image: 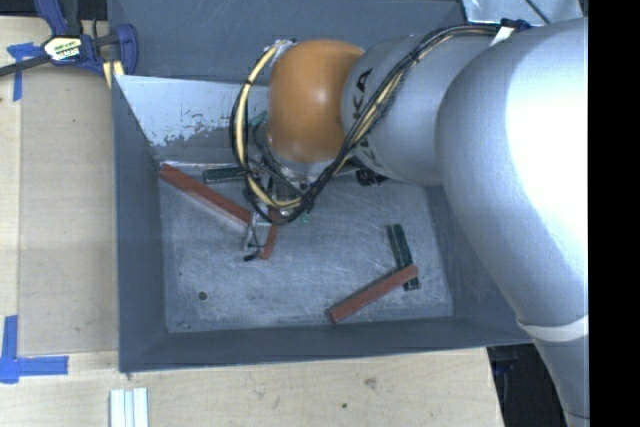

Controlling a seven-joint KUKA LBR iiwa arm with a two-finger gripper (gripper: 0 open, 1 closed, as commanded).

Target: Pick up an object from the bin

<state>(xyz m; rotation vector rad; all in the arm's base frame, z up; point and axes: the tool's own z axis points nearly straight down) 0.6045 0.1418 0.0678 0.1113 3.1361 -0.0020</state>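
Note:
My gripper (254, 241) is low over the bin's floor, left of centre, under the orange cover. A long reddish-brown stick (205, 194) lies slanted from the upper left down to the gripper's tip. A short brown piece (266, 245) sits right beside the tip, touching or nearly touching it; I cannot tell whether it is gripped. A dark flat strip (224, 175) lies just above the stick, partly hidden by the arm's cables.
A second reddish-brown stick (370, 298) lies slanted near the bin's front right. A dark green narrow strip (400, 248) lies just above it, with a small dark piece (411, 284) at the stick's right end. The arm covers the bin's right and back.

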